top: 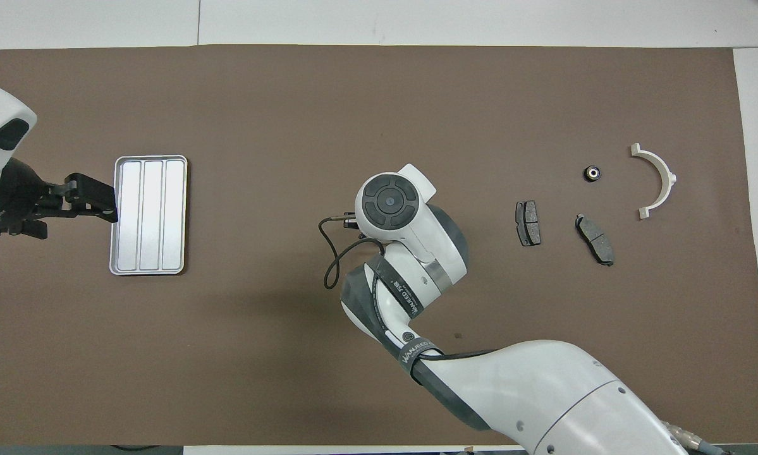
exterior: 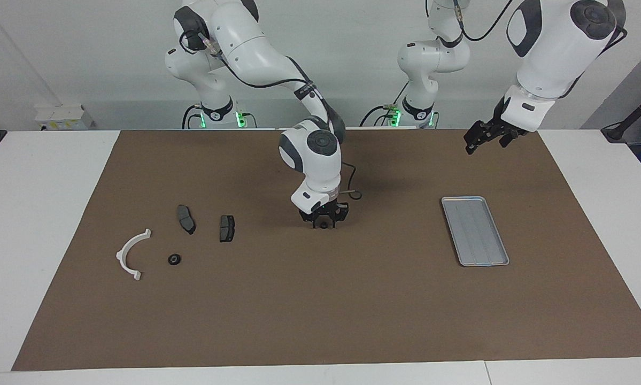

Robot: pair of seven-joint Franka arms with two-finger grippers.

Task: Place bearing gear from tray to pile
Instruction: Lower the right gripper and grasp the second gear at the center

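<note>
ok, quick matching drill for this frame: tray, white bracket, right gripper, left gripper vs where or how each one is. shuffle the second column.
Things:
1. tray
2. white bracket
3. right gripper
4. left gripper

Descriptions:
A. up in the air, open, near the left arm's end
B. down at mid-mat, around a small dark part
C. flat on the mat, nothing in it
D. at the mat's right end, beside the brake pads

Pairs: 1-C, 2-D, 3-B, 4-A
</note>
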